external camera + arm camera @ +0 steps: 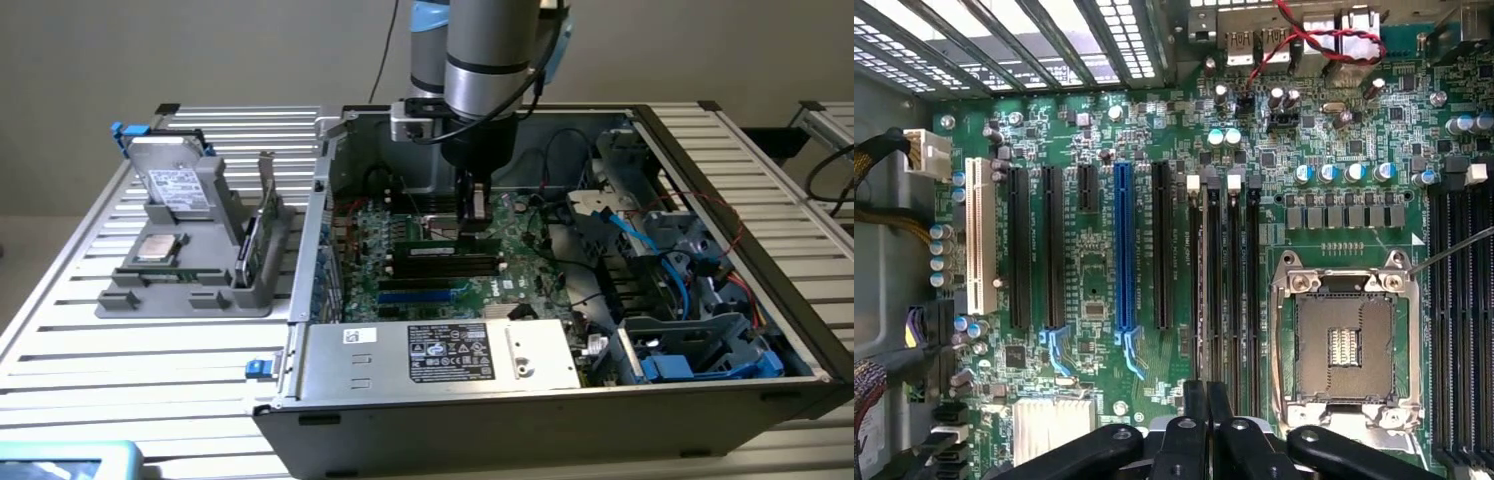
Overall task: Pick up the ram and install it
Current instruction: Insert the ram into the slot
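Observation:
The ram (430,247), a slim green stick with dark chips, stands edge-up in the farthest of the black memory slots (441,265) on the motherboard inside the open computer case. My gripper (477,238) points straight down at the stick's end toward the exterior view's right, and I cannot tell whether it touches it. In the wrist view the gripper (1206,400) has its black fingers (1194,405) pressed together above the row of black memory slots (1224,290), beside the empty processor socket (1346,340).
A grey parts holder (200,300) left of the case carries a hard drive (174,185), a silver processor (160,247) and an upright green card (267,225). The power supply (441,350) fills the case front. Cables and a blue drive cage (694,350) crowd its right side.

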Tool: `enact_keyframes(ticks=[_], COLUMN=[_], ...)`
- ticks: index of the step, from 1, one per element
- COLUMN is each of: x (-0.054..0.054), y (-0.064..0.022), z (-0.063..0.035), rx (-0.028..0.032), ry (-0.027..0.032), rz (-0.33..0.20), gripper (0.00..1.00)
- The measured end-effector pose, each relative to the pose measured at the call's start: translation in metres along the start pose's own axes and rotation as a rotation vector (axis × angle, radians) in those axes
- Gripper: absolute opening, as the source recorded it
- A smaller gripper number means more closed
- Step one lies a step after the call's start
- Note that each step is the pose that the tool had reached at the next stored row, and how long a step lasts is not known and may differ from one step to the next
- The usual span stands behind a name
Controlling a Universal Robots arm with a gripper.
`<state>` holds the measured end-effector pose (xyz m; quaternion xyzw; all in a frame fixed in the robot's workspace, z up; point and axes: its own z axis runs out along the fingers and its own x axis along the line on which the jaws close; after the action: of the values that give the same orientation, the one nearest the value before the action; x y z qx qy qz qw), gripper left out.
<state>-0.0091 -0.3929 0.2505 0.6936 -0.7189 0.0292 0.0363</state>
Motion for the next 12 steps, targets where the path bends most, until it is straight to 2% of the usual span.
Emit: enact_keyframes(ticks=[4, 12], x=[-0.0001, -0.0008], y=[-0.0014, -0.0024], z=[0.0, 0.0018], rx=[-0.0144, -0.0166], ry=[0.0011, 0.0019], rz=[-0.001, -0.002], gripper=[0.12, 0.12])
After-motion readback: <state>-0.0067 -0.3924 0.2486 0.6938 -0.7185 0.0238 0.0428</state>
